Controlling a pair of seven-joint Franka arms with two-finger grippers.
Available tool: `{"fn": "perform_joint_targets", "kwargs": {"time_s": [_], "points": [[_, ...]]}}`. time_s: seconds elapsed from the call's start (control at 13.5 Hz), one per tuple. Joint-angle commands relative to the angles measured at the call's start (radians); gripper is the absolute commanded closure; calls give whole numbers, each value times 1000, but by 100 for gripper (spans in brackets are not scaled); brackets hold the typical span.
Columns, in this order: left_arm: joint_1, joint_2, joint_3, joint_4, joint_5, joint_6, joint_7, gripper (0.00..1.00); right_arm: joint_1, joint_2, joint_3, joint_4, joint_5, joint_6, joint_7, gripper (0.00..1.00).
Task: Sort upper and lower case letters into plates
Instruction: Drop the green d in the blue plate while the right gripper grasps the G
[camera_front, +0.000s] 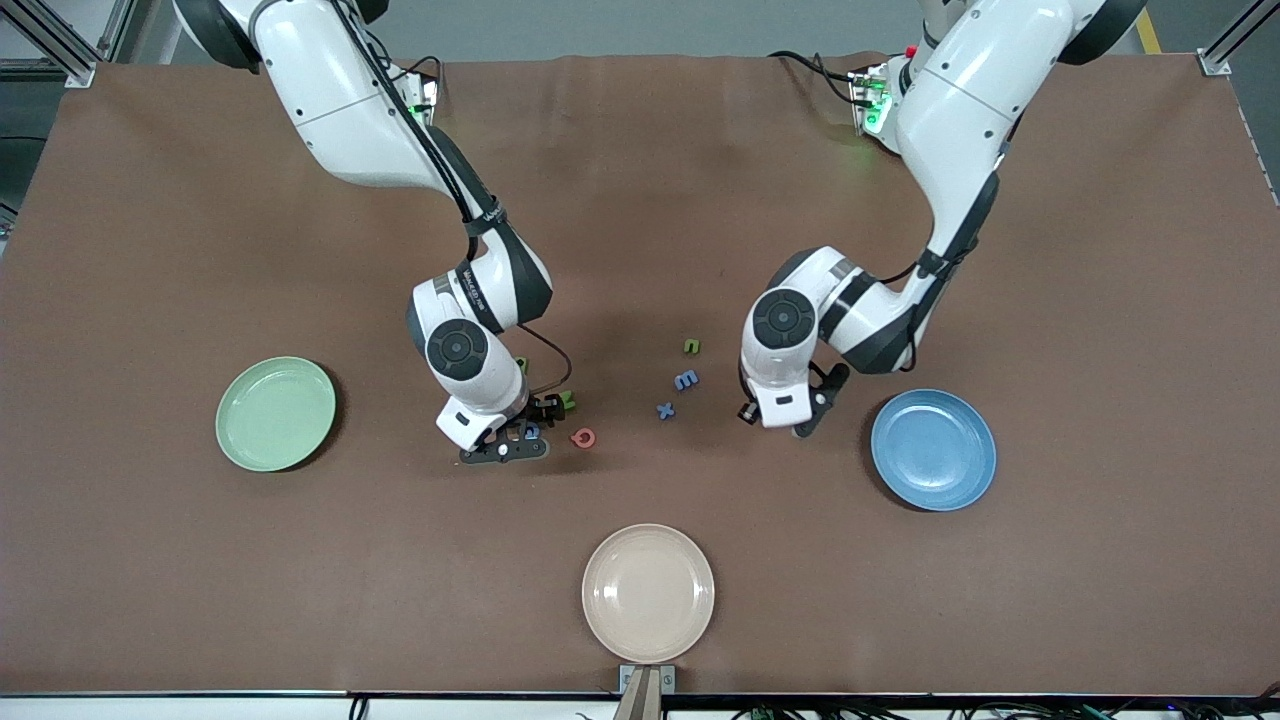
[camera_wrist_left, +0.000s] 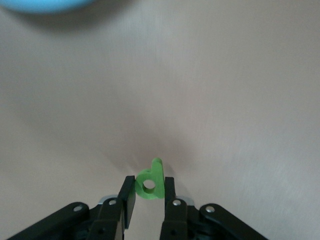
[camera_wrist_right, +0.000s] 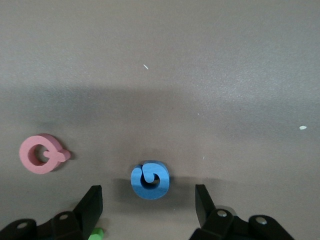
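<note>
My left gripper (camera_wrist_left: 150, 182) is shut on a green letter d (camera_wrist_left: 155, 172), held upright between its pads low over the table. In the front view it (camera_front: 782, 424) sits beside the blue plate (camera_front: 933, 449). My right gripper (camera_wrist_right: 148, 191) is open and low, one finger on each side of a blue letter (camera_wrist_right: 150, 180) lying flat. That gripper (camera_front: 524, 434) is between the two plates. A pink letter (camera_wrist_right: 41, 153) lies beside the blue one. The pale green plate (camera_front: 276, 413) lies toward the right arm's end.
A green n (camera_front: 690, 346), a blue m (camera_front: 686, 380) and a blue x (camera_front: 665, 410) lie between the two grippers. Another green letter (camera_front: 567, 400) lies by my right gripper. A cream plate (camera_front: 648, 592) sits nearest the front camera.
</note>
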Motion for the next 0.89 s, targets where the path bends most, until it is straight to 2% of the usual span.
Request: {"fn": "perform_joint_targets", "kwargs": {"time_s": [0.0, 0.15, 0.3, 0.37, 0.52, 0.59, 0.67, 0.74, 0.81], "points": [[122, -94, -6, 4, 10, -116, 250, 100, 1, 19, 0, 18, -10, -1, -4, 22], [202, -118, -9, -5, 7, -144, 393, 100, 1, 26, 0, 18, -14, -1, -5, 28], [262, -118, -9, -17, 8, -157, 492, 100, 1, 27, 0, 20, -17, -1, -15, 39], [299, -115, -11, -22, 10, -157, 536, 99, -1, 27, 0, 26, -17, -1, -32, 41], [360, -98, -11, -28, 11, -144, 591, 96, -2, 27, 0, 44, -19, -2, -43, 42], [377, -81, -11, -24, 11, -135, 592, 90, -4, 27, 0, 44, -19, -2, -41, 41], [400, -73, -11, -28, 11, -121, 593, 57, -2, 27, 0, 44, -19, -2, -41, 42], [407, -73, -11, -33, 11, -118, 593, 5, -2, 29, 0, 44, -19, -2, -41, 42], [410, -76, -11, -31, 11, -118, 592, 0, -2, 35, 0, 44, -19, -1, -41, 42]]}}
